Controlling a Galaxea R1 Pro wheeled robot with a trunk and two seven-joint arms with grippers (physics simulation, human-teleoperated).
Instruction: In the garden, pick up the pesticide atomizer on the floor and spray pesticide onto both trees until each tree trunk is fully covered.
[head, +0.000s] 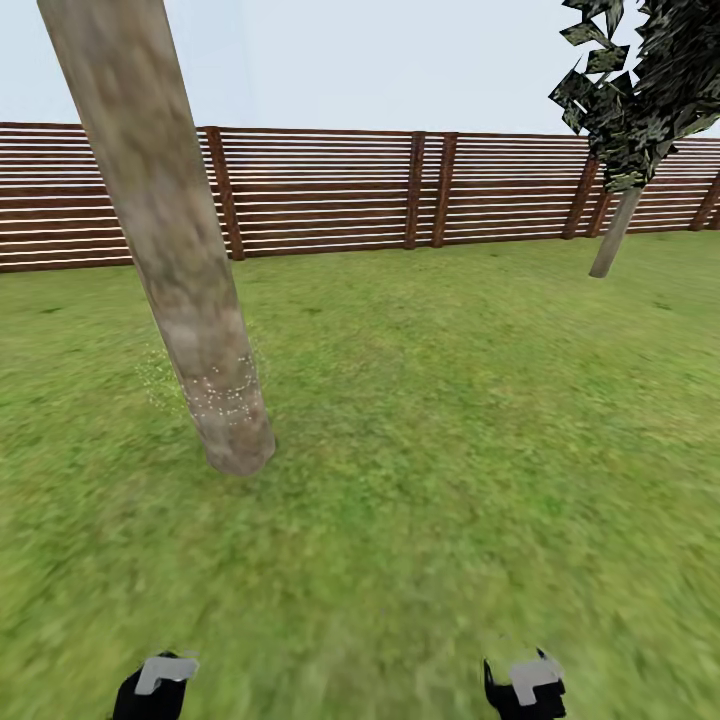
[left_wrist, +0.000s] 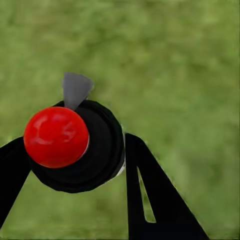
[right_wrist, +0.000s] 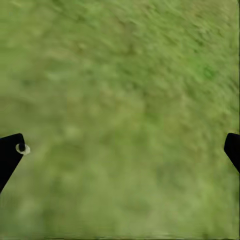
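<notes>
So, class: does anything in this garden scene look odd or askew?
Yes. The near tree trunk leans instead of standing upright, and fine white specks ring only its lower part near the lawn; the trunk above is bare. The fence looks intact.

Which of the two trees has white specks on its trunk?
The near tree at left; fine white specks ring its lower trunk. The far tree by the fence shows none.

green lawn (right_wrist: 125, 110) is seen beneath the right gripper (right_wrist: 122, 152), blurred and mottled in lighter and darker patches. the two black fingertips (right_wrist: 9, 155) are set wide apart at opposite edges of the picture, with nothing held between them. a small pale ring is seen on one fingertip. only grass lies between the fingers.
</notes>
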